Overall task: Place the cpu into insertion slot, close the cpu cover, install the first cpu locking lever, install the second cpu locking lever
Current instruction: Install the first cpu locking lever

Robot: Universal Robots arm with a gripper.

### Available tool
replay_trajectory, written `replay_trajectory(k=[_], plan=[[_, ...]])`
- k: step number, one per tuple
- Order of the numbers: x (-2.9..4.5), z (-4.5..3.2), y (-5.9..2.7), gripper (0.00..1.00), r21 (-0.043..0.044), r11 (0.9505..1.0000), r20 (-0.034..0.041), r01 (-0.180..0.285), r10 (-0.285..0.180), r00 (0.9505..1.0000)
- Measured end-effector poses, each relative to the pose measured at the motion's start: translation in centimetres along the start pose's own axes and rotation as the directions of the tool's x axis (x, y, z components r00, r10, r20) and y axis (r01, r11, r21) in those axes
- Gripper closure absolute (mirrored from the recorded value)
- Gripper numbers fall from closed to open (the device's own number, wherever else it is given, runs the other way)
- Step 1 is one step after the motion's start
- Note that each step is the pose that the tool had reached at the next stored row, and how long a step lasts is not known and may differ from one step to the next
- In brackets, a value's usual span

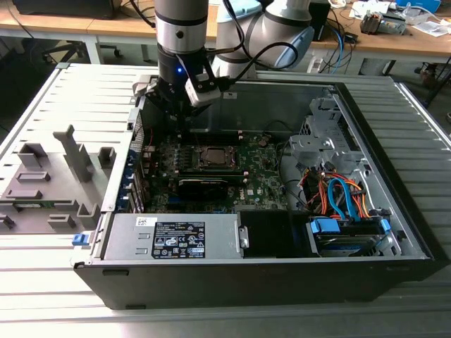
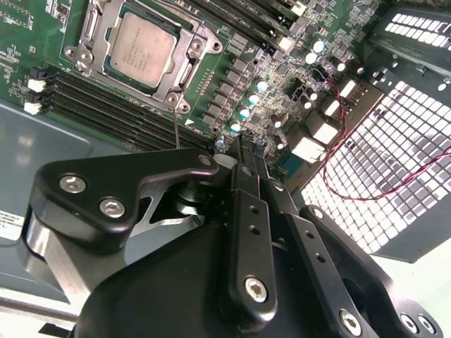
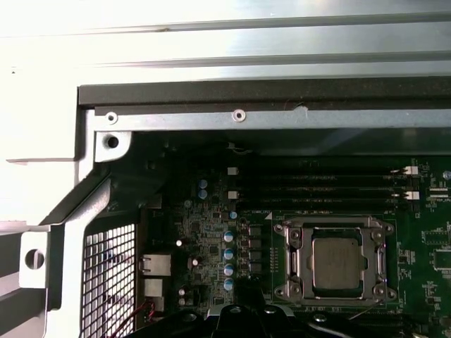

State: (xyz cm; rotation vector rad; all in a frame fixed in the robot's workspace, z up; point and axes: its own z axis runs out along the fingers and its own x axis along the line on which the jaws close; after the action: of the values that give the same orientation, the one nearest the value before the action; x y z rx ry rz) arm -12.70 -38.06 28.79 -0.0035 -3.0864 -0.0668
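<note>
The cpu (image 1: 213, 156) is a small silver-grey square lying flat in the socket on the green motherboard; it shows in both wrist views (image 2: 144, 48) (image 3: 340, 263). The cpu cover (image 2: 189, 69) (image 3: 293, 262) lies down around it as a silvery frame. A thin wire lever (image 2: 175, 125) sticks out from one socket corner. My gripper (image 1: 184, 125) hangs inside the open computer case, just above the board, toward the exterior view's left and behind the socket. Its black fingers (image 2: 248, 169) are shut together with nothing between them, a short way off the socket.
A black card (image 1: 203, 186) stands just in front of the socket. The silver power supply (image 1: 176, 236) fills the case's front left. Drive bays with blue and orange cables (image 1: 338, 197) sit at the exterior view's right. A grey fixture (image 1: 49, 176) lies outside the case on the left.
</note>
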Motion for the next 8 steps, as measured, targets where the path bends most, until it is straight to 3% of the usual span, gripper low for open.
replay_trajectory(k=[8], plan=[[-0.01,0.08,0.40,0.89,0.0004,1.0000,-0.0003,0.006,-0.006,1.0000]])
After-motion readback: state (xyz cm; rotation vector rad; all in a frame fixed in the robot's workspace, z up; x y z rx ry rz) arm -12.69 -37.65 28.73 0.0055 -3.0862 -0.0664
